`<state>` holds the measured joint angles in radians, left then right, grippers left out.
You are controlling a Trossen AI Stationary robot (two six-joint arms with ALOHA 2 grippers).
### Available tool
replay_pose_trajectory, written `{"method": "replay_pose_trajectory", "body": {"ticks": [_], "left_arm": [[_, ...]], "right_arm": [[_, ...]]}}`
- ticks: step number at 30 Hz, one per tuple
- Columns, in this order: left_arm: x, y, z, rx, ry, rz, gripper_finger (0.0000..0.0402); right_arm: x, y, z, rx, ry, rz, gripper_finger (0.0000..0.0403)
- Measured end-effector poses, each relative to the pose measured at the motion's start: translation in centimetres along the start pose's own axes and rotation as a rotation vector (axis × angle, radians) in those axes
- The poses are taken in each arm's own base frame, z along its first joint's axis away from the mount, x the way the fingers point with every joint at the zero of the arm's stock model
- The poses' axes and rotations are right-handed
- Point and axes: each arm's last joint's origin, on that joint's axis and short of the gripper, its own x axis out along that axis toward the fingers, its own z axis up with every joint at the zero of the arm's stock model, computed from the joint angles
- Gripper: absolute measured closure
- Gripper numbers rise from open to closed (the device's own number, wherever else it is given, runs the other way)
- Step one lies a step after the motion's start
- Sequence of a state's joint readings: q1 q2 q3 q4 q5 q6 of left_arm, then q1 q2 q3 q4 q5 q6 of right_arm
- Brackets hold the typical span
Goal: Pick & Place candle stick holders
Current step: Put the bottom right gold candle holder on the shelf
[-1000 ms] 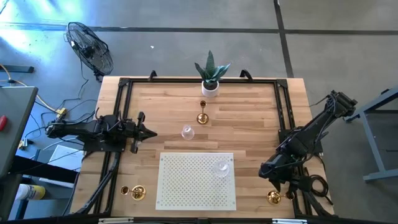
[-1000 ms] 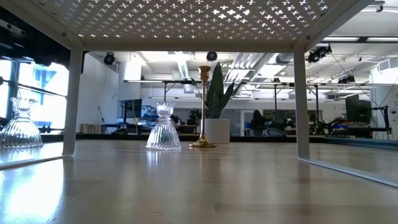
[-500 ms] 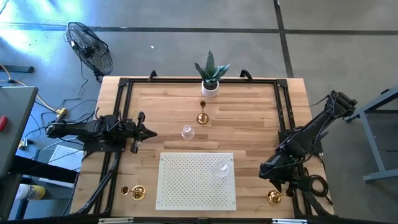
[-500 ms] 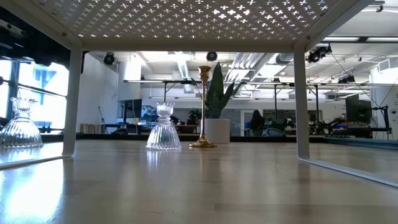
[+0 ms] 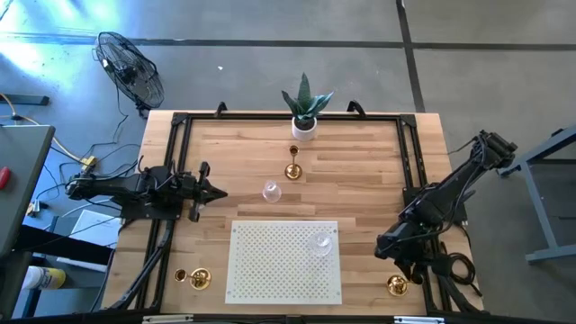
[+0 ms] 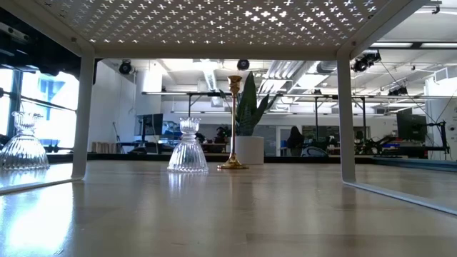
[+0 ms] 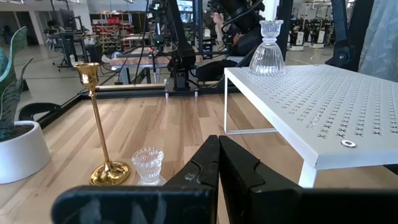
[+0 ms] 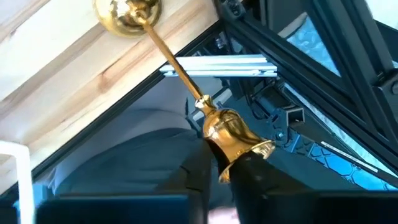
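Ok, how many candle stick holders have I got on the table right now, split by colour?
gold holders: 3 (one near the plant pot, one front-left, one in the right gripper)
clear glass holders: 3 (two on the table, the second seen in the low view only; one on the stand)
Total: 6

table (image 5: pixel 360 171): wood | on it: white stand (image 5: pixel 283 261), plant pot (image 5: pixel 304 129), candle stick holders (image 5: pixel 292 169)
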<state>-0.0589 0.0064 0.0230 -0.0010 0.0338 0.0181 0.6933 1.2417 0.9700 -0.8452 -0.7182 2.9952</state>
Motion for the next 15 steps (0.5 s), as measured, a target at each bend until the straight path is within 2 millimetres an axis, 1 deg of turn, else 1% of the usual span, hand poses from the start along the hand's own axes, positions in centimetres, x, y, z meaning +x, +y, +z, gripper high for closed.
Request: {"method": "replay_pose_trajectory", "body": {"ticks": [2,5,9,15], "left_arm": [[0.0,0.0,0.0,0.0,0.0,0.0,0.04],[0.0,0.0,-0.01,0.0,0.0,0.0,0.04],[0.0,0.0,0.0,0.0,0.0,0.0,0.04],[0.0,0.0,-0.01,0.0,0.0,0.0,0.04]], "right_arm": [[-0.03,0.02,0.02,-0.032,-0.001,0.008,0.0392],[0.1,0.03,0.17,-0.055,-0.014,0.0,0.0388],[0.09,0.03,0.26,-0.081,-0.022,0.001,0.0396],[0.05,0.01,0.32,-0.141,-0.026,0.006,0.0399]]}}
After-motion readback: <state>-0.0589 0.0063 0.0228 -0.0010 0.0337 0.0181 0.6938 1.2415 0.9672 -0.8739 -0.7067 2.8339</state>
